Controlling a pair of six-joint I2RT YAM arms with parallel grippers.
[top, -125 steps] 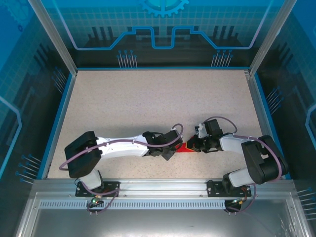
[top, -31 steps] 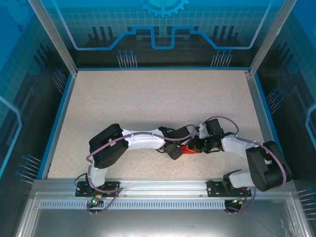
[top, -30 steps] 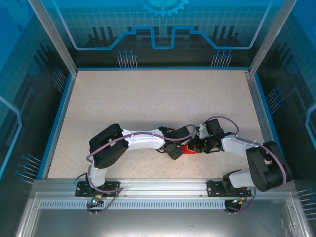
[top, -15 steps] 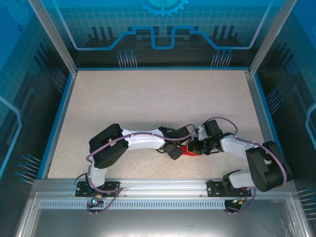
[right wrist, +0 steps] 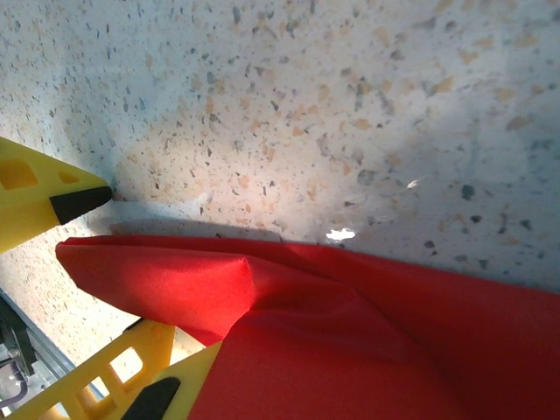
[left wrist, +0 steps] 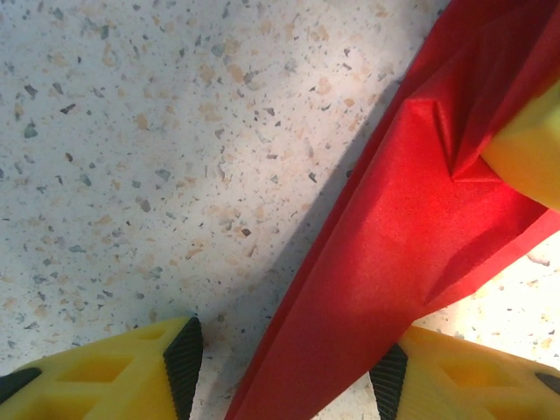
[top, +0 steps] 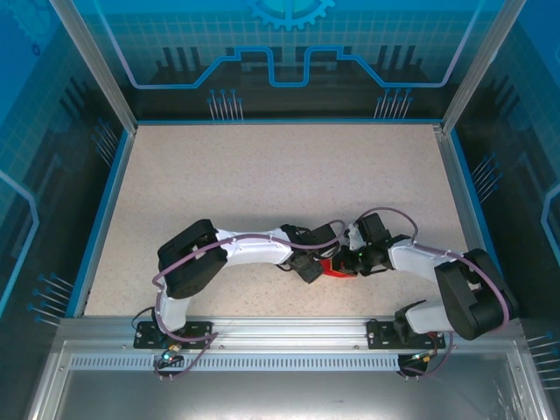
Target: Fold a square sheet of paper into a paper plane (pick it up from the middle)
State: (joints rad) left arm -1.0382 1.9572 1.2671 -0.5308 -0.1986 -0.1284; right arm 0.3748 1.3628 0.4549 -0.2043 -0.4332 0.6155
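Jaws of the left gripper point(left wrist: 282, 374) straddle, apart, the creased square sheet of paper point(left wrist: 394, 254) at six o'clock; right gripper point(right wrist: 131, 293) hold unclear; folding unfinished.

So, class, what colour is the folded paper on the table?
The paper is bright red, plain with no pattern. It shows best in the left wrist view.

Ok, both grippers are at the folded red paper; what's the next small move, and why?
Probably close the left gripper on the creased red paper sheet: its yellow fingers stand apart either side of it, and the shut right gripper may be pinching it.
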